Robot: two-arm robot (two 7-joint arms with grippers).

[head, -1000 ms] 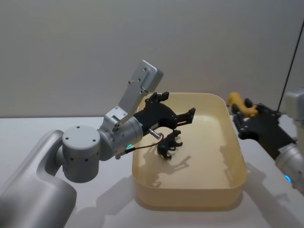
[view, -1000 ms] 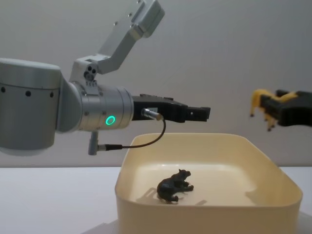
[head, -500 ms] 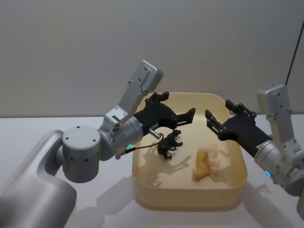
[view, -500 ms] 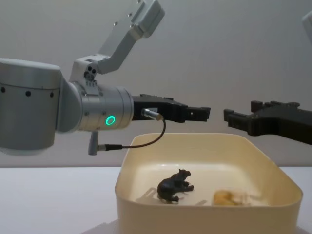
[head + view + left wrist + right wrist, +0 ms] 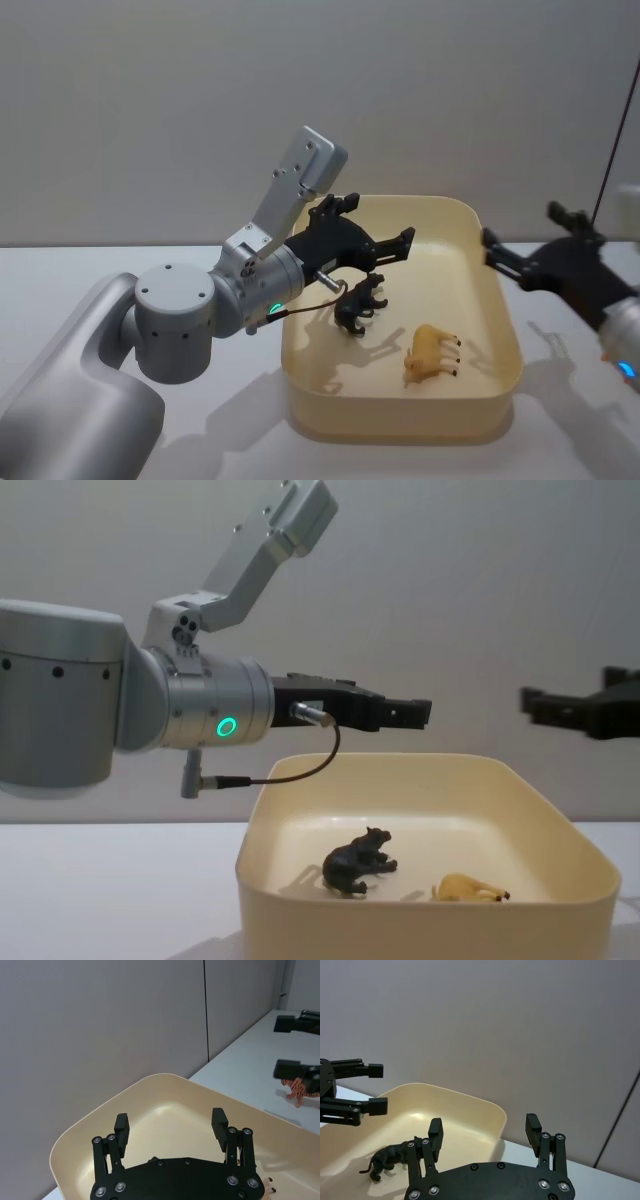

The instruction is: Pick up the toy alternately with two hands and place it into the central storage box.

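Toy animal of yellow plastic (image 5: 432,354) lies on its side in the cream-yellow plastic tub (image 5: 400,415) — just released by the black pronged right gripper (image 5: 522,232), now spread empty beyond the right rim — but the next pick likely falls to the right gripper again, not the left gripper (image 5: 375,222), spread above a black toy animal (image 5: 358,303).

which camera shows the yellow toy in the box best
Head view: the yellow toy lies on its side in the storage box, whole body and legs visible. The chest view shows it low, just above the box's front rim.

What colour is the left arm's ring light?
The ring light is green, clearest in chest view.
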